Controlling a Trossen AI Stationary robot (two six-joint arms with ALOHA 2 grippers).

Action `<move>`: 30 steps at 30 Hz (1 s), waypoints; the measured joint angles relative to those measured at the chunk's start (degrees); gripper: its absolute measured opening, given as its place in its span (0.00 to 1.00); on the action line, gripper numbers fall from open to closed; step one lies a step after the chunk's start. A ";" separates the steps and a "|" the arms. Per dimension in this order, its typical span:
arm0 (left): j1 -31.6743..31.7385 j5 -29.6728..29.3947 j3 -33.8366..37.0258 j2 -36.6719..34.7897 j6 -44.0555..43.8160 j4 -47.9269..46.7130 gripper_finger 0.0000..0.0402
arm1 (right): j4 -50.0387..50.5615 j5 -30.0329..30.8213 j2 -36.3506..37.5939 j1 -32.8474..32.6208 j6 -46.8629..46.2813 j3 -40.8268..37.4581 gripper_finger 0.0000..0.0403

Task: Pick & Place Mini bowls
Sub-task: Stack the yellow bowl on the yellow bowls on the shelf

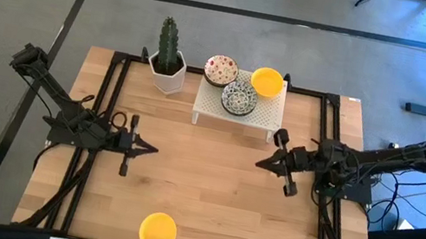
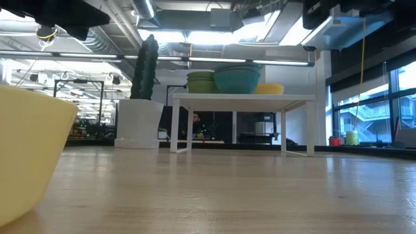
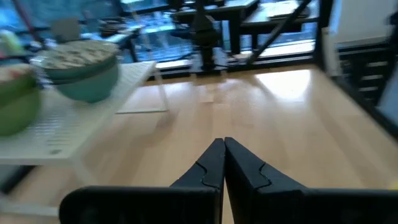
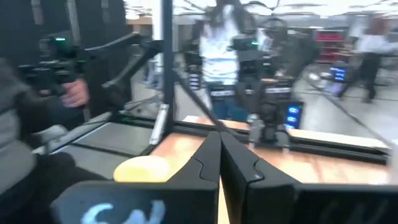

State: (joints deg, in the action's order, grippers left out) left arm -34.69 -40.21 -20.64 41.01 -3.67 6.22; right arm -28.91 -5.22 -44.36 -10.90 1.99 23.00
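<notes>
On the white rack point(image 1: 235, 116) at the table's far middle sit a red-speckled mini bowl point(image 1: 221, 70), a blue-green patterned one point(image 1: 239, 99) and a yellow one point(image 1: 267, 82). Another yellow mini bowl point(image 1: 157, 231) rests on its base near the table's front edge, and it fills the left of the low view point(image 2: 26, 156). My left gripper point(image 1: 153, 149) hovers shut at mid-left, pointing right. My right gripper point(image 1: 261, 163) hovers shut at mid-right, pointing left. Both hold nothing, as the wrist views show point(image 3: 224, 144) point(image 4: 219, 138).
A cactus in a white pot point(image 1: 168, 63) stands left of the rack. Bare wood lies between the two grippers and toward the front edge. A person's hand point(image 4: 74, 93) and other people show in the room beyond the table.
</notes>
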 joint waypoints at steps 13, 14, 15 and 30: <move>5.16 -6.19 0.00 0.00 14.38 -1.90 0.01 | -3.82 -3.08 -3.97 1.01 -0.13 0.00 0.01; 5.38 -6.16 0.02 0.02 14.57 -2.54 0.01 | -3.80 -2.27 -3.71 1.01 -1.35 0.00 0.01; 5.58 -6.60 0.02 0.02 14.75 -2.82 0.01 | -3.79 -1.54 -3.43 0.99 -2.15 0.00 0.01; 1.50 -5.78 0.02 -0.17 4.33 -3.31 0.01 | 5.74 -3.80 9.04 -1.55 -0.38 -0.16 0.01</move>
State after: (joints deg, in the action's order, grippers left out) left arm -33.20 -45.99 -20.62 40.84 0.66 2.92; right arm -23.17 -9.03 -35.32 -12.45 1.61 22.85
